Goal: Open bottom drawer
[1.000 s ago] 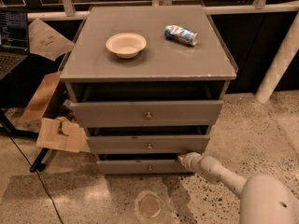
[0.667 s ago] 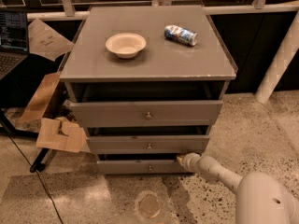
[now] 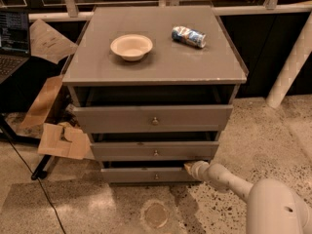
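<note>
The bottom drawer [image 3: 146,175] is the narrowest grey front, lowest on the grey cabinet, with a small silvery knob [image 3: 156,176] at its centre. A dark gap shows above its top edge, so it stands pulled out a little. My gripper [image 3: 189,167] sits at the end of the white arm [image 3: 229,182], which reaches in from the lower right. It is at the drawer's upper right corner, against the top edge.
The mid-sized drawer [image 3: 155,150] and the widest top drawer [image 3: 152,118] both stand slightly out. A beige bowl [image 3: 131,47] and a lying can [image 3: 188,36] rest on the cabinet top [image 3: 156,67]. Cardboard pieces [image 3: 63,140] and a cable [image 3: 44,194] lie on the floor at left.
My gripper and arm have shifted slightly left along the bottom drawer's right end. The bottom drawer has come out slightly further; the other drawers look the same.
</note>
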Controlling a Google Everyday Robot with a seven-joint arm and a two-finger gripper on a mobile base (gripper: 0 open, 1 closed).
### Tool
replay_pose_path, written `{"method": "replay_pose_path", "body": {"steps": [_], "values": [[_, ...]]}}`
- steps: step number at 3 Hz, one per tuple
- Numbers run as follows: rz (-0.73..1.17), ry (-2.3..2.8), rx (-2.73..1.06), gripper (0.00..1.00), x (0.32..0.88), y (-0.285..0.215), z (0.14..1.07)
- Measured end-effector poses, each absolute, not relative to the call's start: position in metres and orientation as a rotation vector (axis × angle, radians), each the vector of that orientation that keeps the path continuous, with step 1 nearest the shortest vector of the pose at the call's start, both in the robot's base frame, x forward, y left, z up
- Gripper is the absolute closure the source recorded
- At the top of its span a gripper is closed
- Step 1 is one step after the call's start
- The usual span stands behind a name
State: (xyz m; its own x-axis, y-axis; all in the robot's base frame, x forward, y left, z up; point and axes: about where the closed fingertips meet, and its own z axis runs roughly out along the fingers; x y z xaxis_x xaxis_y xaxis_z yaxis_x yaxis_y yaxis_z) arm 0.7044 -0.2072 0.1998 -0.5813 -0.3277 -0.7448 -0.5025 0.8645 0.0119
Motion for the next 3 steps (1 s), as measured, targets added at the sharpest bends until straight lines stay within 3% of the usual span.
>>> {"method": "replay_pose_path", "body": {"steps": [3], "values": [[0.294, 2.252, -0.597, 1.0, 0.6984, -0.2071, 0.206]]}}
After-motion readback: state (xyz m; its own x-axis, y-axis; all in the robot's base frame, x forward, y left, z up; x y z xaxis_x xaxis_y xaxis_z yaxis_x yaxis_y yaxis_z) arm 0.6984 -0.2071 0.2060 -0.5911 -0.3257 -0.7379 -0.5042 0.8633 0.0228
